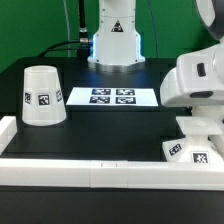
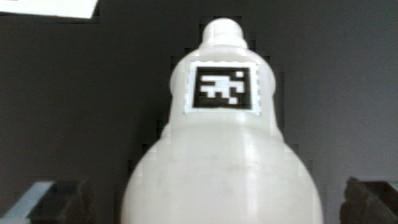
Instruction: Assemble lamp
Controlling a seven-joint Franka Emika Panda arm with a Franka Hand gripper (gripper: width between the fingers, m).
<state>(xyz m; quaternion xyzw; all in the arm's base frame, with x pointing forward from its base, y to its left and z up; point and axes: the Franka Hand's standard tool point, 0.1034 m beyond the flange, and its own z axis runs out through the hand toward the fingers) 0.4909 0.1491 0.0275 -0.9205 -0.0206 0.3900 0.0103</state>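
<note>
your end effector (image 2: 205, 203) is released: its two dark fingers (image 2: 45, 200) show at the edges of the wrist view, spread wide, with a strip of dark surface (image 2: 71, 110) between each one and the bulb (image 2: 222, 150). the bulb sits between them untouched, its narrow tip pointing away from the camera and one black square tag facing the lens. in the exterior view you see the arm (image 1: 200, 80) leaning in at the exterior view's right, over the blocky base (image 1: 188, 150), which rests near the long white rail (image 1: 90, 170). the shade (image 1: 44, 96) stands wide end down, well apart at the exterior view's left, and the marker board (image 1: 112, 97) lies flat between it and the arm.
</note>
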